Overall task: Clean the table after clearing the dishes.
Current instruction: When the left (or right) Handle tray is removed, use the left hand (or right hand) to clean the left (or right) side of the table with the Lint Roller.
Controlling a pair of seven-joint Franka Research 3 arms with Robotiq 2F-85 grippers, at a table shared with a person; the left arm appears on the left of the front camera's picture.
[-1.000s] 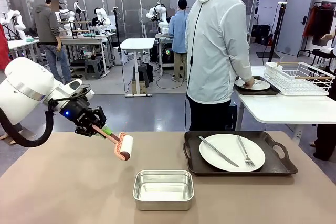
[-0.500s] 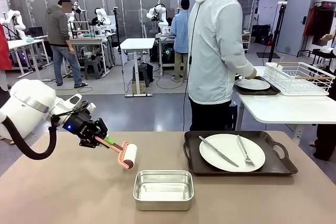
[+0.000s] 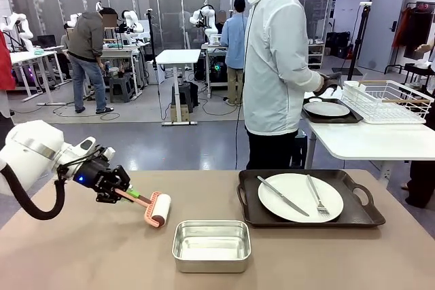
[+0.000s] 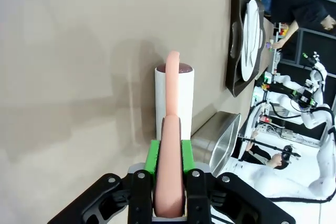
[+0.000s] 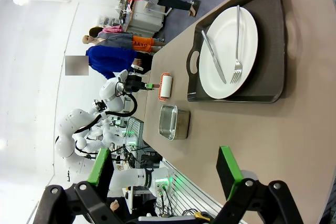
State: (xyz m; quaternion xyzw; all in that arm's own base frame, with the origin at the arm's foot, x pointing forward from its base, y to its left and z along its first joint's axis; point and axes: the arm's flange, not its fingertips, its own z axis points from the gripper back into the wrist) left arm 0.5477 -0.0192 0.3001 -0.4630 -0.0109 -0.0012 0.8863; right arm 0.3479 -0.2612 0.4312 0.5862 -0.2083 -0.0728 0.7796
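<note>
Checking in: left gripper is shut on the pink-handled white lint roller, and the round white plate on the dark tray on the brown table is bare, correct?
Not quite. The left gripper is shut on the pink-handled white lint roller, but the round white plate on the dark tray is not bare: a metal knife and fork lie on it, as the front view shows.

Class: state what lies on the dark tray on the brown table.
A white plate rests on the tray, bearing a knife and fork. The tray floor beneath the plate is hidden.
</note>
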